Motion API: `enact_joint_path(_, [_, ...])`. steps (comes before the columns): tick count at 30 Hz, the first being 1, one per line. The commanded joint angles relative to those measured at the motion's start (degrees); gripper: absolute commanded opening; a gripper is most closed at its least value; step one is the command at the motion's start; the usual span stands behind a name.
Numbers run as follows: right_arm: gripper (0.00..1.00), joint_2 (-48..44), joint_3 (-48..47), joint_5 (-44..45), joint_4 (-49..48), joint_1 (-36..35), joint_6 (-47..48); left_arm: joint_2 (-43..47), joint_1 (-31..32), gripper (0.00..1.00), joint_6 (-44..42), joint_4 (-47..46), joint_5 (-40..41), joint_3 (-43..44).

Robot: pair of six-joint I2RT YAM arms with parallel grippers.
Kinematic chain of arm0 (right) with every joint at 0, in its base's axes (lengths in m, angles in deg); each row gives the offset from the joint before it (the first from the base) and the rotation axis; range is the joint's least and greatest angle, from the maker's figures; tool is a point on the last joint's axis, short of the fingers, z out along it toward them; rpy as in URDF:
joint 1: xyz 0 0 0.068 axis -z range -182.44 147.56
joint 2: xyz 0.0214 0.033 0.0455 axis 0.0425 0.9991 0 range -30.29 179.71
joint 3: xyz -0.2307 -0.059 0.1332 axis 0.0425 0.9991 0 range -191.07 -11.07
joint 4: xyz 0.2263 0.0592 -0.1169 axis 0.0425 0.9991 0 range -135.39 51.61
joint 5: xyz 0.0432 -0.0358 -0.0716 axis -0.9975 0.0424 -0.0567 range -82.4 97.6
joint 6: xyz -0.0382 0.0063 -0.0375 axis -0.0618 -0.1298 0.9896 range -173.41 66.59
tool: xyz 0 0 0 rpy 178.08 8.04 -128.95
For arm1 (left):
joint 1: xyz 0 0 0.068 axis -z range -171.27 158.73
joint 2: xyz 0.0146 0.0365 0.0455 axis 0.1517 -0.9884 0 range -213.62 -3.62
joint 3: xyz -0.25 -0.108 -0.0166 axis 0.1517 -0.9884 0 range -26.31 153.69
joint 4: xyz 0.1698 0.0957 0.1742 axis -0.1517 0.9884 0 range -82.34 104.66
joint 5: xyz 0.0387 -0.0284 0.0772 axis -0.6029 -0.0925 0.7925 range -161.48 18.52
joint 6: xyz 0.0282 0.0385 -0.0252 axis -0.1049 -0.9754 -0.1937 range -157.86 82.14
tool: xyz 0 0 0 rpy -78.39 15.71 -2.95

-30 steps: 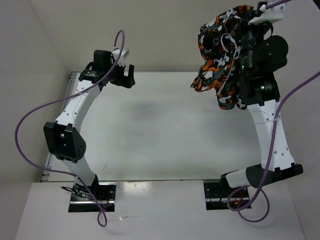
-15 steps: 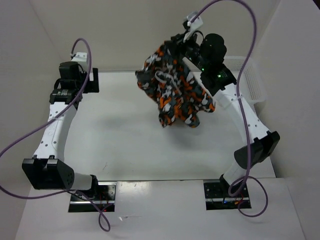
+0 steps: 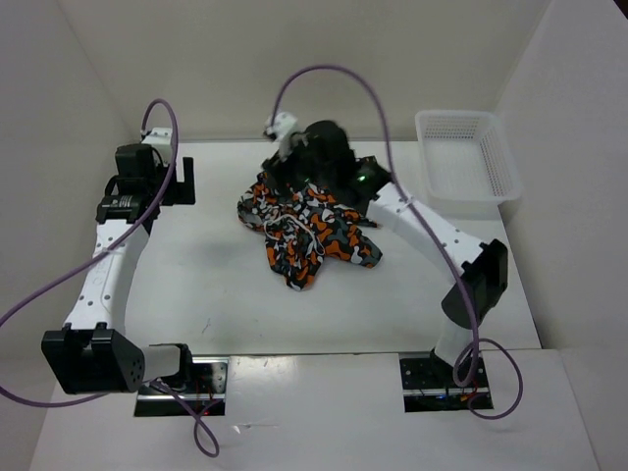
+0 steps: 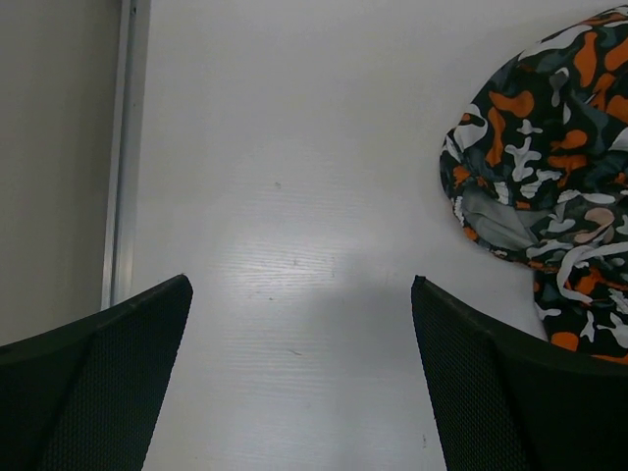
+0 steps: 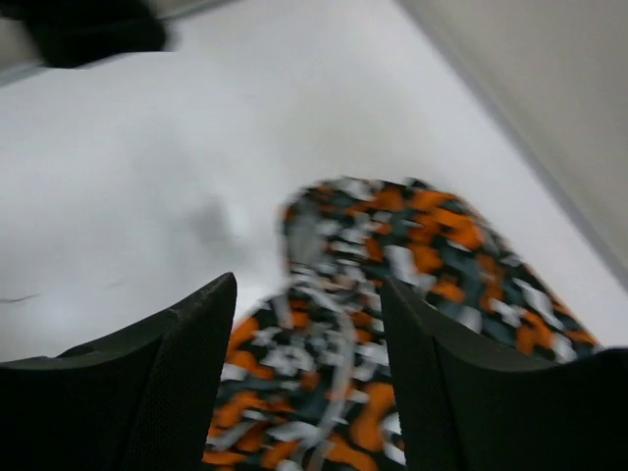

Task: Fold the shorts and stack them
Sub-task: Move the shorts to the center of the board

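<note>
The shorts (image 3: 312, 234), printed in orange, dark grey, white and black blotches, lie in a crumpled heap on the white table (image 3: 216, 285) just right of its middle. My right gripper (image 3: 282, 183) hovers over their back left part. In the right wrist view its jaws stand apart, and the right gripper (image 5: 309, 285) is open with the blurred shorts (image 5: 392, 294) lying below. My left gripper (image 3: 187, 182) is at the table's back left, wide open and holding nothing. In the left wrist view the left gripper (image 4: 301, 285) faces bare table, and the shorts (image 4: 549, 167) show at the right edge.
A white mesh basket (image 3: 466, 157) stands at the back right corner of the table. White walls close in the left, back and right sides. A metal rail (image 4: 123, 157) runs along the table's left edge.
The right arm swung down and left from high at the back right with the shorts, then opened its jaws; the shorts now lie heaped on the table. The left arm pulled back to the left.
</note>
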Motion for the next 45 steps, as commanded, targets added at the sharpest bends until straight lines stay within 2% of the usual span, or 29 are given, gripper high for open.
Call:
enact_joint_path(1, [0.64,3.01,1.12,-0.04,2.36,-4.19,1.49,2.19,-2.65,0.99,-0.19,-0.77,0.14,-2.04])
enact_joint_path(3, [0.62,3.63,4.96,2.77,2.36,-4.20,-1.14,4.83,-3.80,0.99,-0.19,-0.77,0.15,-5.19])
enact_joint_path(7, [0.82,-1.80,14.91,0.33,3.41,-4.20,-2.64,9.05,-5.82,0.99,-0.19,-0.24,-1.60,-12.22])
enact_joint_path(10, [0.90,-2.34,19.75,-3.52,2.89,-4.20,-6.07,9.85,-6.36,0.99,-0.19,0.29,-4.59,-13.74])
enact_joint_path(14, [0.92,1.34,19.76,-9.07,1.66,-4.20,-9.50,9.32,-6.88,0.99,-0.19,0.82,-6.97,-13.03])
enact_joint_path(21, [0.90,4.33,22.48,-9.69,-0.09,-4.20,-14.33,8.79,-6.88,0.99,-0.19,1.34,-8.64,-12.51])
enact_joint_path(24, [0.84,6.35,23.80,-10.31,-0.98,-4.20,-17.23,8.18,-6.88,0.99,-0.19,1.34,-9.17,-12.51])
enact_joint_path(26, [0.79,8.45,23.28,-7.43,-2.29,-4.20,-18.37,7.65,-6.88,0.99,-0.19,1.34,-9.17,-12.51])
enact_joint_path(29, [0.49,10.22,20.47,-3.21,-3.61,-4.20,-18.38,7.12,-6.88,0.99,-0.19,1.34,-9.17,-11.89])
enact_joint_path(30, [0.26,11.36,19.42,-0.84,-3.61,-4.20,-17.86,7.12,-6.88,0.99,-0.19,1.34,-9.17,-11.89])
enact_joint_path(32, [0.06,11.37,15.47,1.80,-3.61,-4.20,-13.40,7.12,-6.88,0.99,-0.19,1.34,-8.64,-11.89])
enact_joint_path(33, [0.00,11.37,13.97,4.43,-3.61,-4.20,-10.50,7.12,-6.88,0.99,-0.19,1.34,-8.64,-11.89])
enact_joint_path(34, [0.00,10.59,11.43,5.24,-3.61,-4.20,-6.55,7.12,-6.88,0.99,-0.19,1.34,-8.64,-11.89])
enact_joint_path(35, [0.00,9.62,10.45,5.94,-3.61,-4.20,2.27,7.12,-6.88,0.99,-0.19,1.34,-8.12,-11.89])
enact_joint_path(37, [0.00,5.23,8.08,7.62,-2.82,-4.20,10.15,7.12,-6.88,0.99,-0.19,1.34,-8.11,-11.89])
enact_joint_path(38, [0.00,3.30,7.55,6.57,-2.04,-4.20,16.36,7.12,-6.88,0.99,-0.19,1.34,-8.11,-11.89])
enact_joint_path(39, [0.00,1.02,7.54,5.26,-2.03,-4.20,18.60,6.60,-6.88,0.99,-0.19,0.73,-7.59,-11.89])
enact_joint_path(40, [0.00,-3.70,7.54,0.63,-2.03,-4.20,20.36,6.59,-6.88,0.99,-0.19,0.73,-7.59,-11.28])
enact_joint_path(43, [0.00,-8.22,2.38,-7.90,-4.67,-4.20,20.22,4.93,-6.88,0.99,-0.19,-0.85,-3.99,-9.79])
enact_joint_path(44, [0.00,-7.45,-0.69,-9.24,-3.36,-4.20,18.38,4.92,-6.88,0.99,-0.19,-1.64,-1.37,-9.17])
enact_joint_path(45, [0.00,-6.31,-7.59,-10.56,-2.22,-4.20,15.14,4.31,-6.88,0.99,-0.19,-2.17,0.31,-8.64])
